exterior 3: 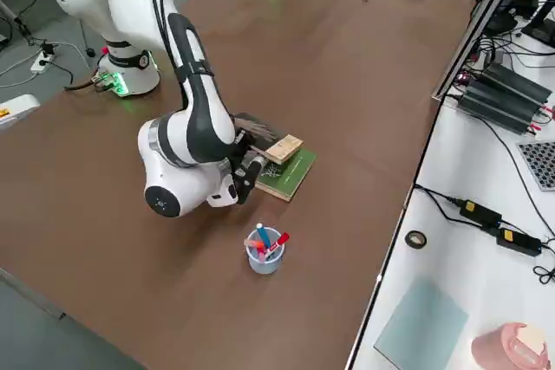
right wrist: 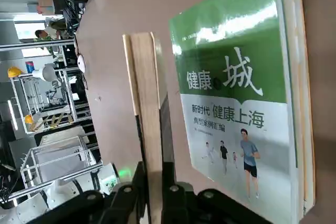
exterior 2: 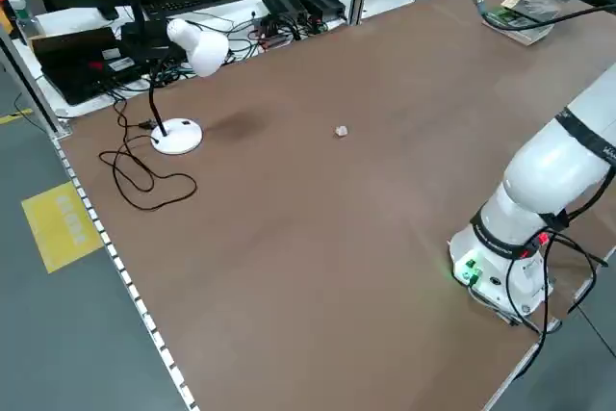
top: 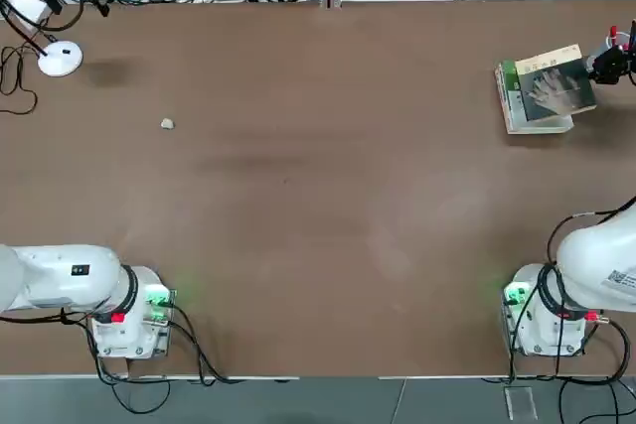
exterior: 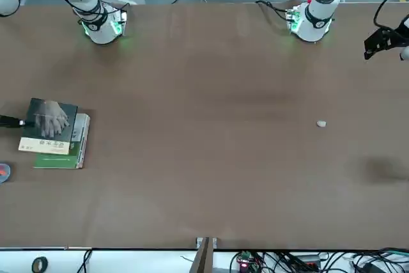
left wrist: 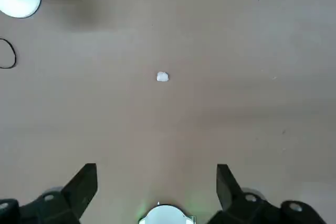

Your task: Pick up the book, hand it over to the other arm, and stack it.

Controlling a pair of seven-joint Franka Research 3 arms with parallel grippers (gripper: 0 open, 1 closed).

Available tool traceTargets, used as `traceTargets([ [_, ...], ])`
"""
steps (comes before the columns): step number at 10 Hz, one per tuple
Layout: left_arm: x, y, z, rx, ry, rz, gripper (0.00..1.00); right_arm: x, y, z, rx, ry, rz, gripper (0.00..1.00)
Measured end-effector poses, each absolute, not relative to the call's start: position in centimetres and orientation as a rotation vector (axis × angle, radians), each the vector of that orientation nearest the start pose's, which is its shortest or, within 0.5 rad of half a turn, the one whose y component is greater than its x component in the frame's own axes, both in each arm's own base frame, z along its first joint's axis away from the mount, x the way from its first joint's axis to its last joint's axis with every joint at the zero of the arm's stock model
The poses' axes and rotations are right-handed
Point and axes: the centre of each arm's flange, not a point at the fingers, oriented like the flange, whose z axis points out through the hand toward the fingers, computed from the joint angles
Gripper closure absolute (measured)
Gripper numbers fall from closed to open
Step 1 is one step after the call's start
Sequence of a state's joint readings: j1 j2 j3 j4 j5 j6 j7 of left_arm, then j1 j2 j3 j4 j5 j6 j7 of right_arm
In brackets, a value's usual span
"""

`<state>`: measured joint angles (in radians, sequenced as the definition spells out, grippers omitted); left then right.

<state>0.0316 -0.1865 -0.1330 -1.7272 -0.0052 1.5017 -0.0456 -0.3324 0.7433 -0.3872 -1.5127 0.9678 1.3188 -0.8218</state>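
Right wrist view: right gripper [right wrist: 152, 182] is clamped on the book [right wrist: 147, 124], held edge-on just above the green-and-white book [right wrist: 239, 103]. Premature release risks a skewed, sliding stack. Left gripper [left wrist: 157, 187] is spread wide, well apart from that book.

book [top: 556, 84] over thicker book [top: 519, 106], table's [top: 298, 196] far-right corner
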Motion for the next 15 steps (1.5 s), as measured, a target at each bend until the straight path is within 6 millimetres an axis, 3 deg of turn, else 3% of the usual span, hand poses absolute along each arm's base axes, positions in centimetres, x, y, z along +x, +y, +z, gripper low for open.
traceTargets([
  [9, 48.6, -5.5, 63.9, -3.125, 0.079, 0.069, 0.00, 55.8, -30.4, 21.5, -2.099, 0.144, 0.095, 0.85],
  [15, 48.8, -4.8, 63.8, -3.126, 0.059, 0.073, 0.00, 56.2, -30.3, 21.3, -2.118, 0.144, 0.072, 0.85],
])
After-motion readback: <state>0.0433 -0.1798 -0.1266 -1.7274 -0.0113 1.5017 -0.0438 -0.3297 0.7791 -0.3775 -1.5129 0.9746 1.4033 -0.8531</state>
